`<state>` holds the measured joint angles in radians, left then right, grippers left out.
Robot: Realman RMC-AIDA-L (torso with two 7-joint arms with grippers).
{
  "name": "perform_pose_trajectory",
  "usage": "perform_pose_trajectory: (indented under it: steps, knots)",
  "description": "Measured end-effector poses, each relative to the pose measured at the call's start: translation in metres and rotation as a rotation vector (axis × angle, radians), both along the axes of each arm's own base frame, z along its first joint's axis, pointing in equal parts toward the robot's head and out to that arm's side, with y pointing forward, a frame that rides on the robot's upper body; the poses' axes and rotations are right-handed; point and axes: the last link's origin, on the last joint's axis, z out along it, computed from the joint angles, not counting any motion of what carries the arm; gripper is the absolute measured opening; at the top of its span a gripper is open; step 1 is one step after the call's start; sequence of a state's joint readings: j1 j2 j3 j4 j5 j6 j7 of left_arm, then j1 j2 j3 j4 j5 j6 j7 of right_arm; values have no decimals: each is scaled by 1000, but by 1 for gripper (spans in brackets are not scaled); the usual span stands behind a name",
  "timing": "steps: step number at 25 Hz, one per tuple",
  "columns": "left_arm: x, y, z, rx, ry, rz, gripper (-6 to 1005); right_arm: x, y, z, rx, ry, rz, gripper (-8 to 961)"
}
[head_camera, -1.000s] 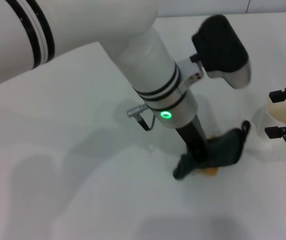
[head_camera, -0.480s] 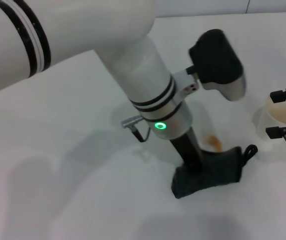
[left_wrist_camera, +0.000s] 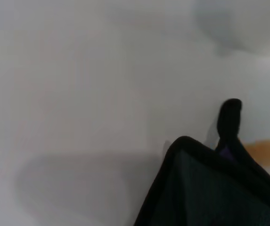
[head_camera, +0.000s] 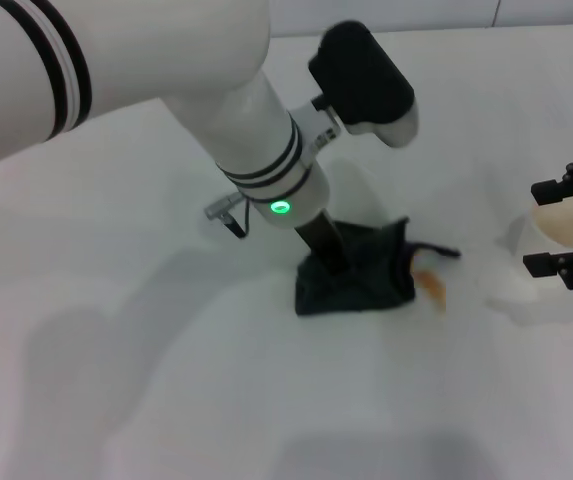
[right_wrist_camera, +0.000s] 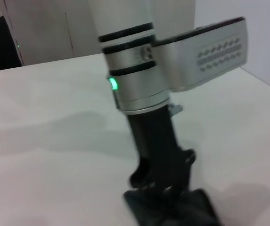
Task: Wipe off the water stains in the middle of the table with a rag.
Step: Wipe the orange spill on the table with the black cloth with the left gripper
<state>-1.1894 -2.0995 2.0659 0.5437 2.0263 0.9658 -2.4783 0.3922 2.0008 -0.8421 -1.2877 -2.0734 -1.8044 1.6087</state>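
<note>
Item 1: my L gripper [head_camera: 328, 262] presses the dark blackish-green soft cloth rag [head_camera: 361, 283] onto the smooth white tabletop [head_camera: 146, 380]; fingers' state I can't tell. Item 2: orange-amber liquid blotch [head_camera: 431, 284] touching rag's right edge. Item 3: R gripper [head_camera: 566, 230] at right edge, fingers spread.

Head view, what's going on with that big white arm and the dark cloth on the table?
The left gripper is pressing the rag down on the white table. An orange water stain shows uncovered just beside the rag's edge, so it isn't wiped off yet. The right gripper sits at the table's right edge around a white cup.
</note>
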Motion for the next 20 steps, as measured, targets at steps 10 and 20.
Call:
perform_pose_trajectory:
  steps: [10, 20]
  knots:
    - [16, 7, -5, 37, -47, -55, 96, 0, -1, -3, -14, -1, 3, 855]
    - [37, -35, -26, -130, -113, -124, 96, 0, -3, -3, -15, 0, 5, 856]
